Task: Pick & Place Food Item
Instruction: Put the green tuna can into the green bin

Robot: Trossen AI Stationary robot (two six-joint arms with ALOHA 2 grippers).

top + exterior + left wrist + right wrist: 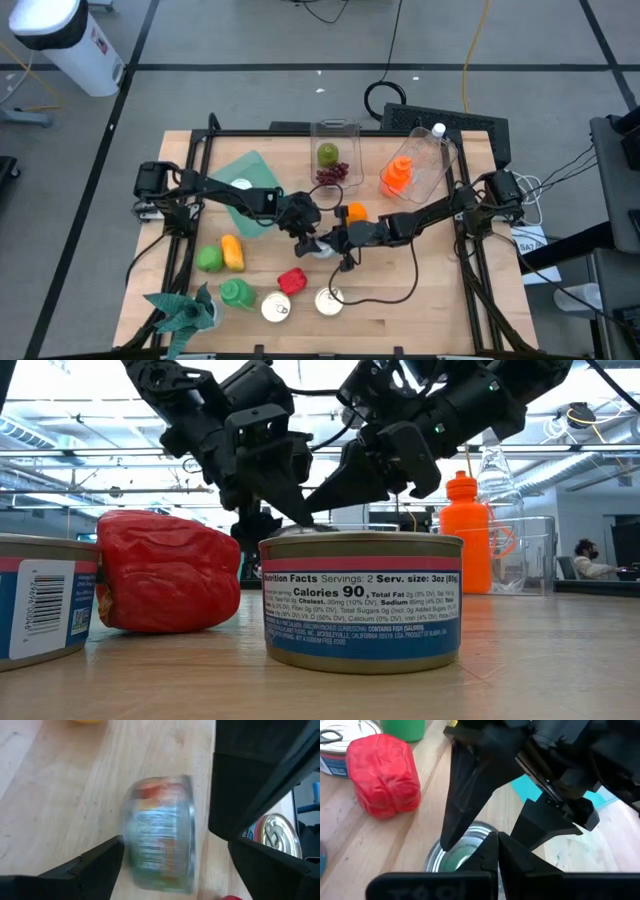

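Tuna can point(361, 598) sits closest to lens, upright on bench point(420, 300). My left pincer point(170, 865) is spread wide, straddling a 2nd can point(160, 837) lying on its side mid-bench, axis across the fingers. Right pincer point(492, 850) shut, just beside.

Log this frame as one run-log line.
left gripper: open, straddling small can lying on its side | right gripper: shut, tips by same can | red pepper: on table, untouched
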